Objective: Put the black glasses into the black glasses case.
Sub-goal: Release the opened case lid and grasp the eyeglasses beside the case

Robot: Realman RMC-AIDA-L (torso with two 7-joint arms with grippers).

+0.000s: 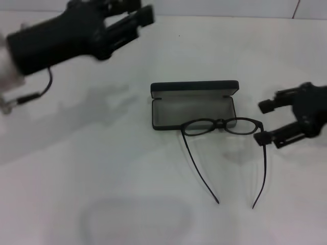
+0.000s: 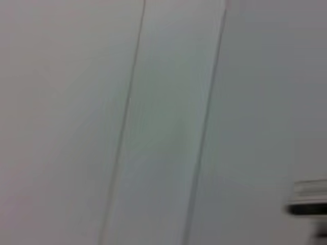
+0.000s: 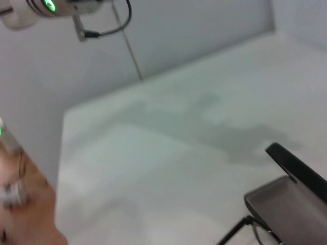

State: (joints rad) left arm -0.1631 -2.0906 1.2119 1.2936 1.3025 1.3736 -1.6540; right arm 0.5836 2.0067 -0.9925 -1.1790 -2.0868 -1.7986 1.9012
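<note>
One pair of thin black-framed glasses (image 1: pixel 223 125) is propped on one open black hard case (image 1: pixel 193 105) with grey lining. The right gripper (image 1: pixel 264 122), fingers spread wide, is seen beside the frame's end; the left gripper (image 1: pixel 134 20) is raised, its finger state indiscernible.

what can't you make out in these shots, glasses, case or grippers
- Head view: the left gripper is motion-blurred high at the far left, so its finger state is unreadable.
- Left wrist view: only blank blurred surface; neither task object appears.
- Right wrist view: the black glasses case and black glasses are cut by the frame edge.
- Head view: the right gripper is open by the glasses' hinge; contact unclear.
</note>
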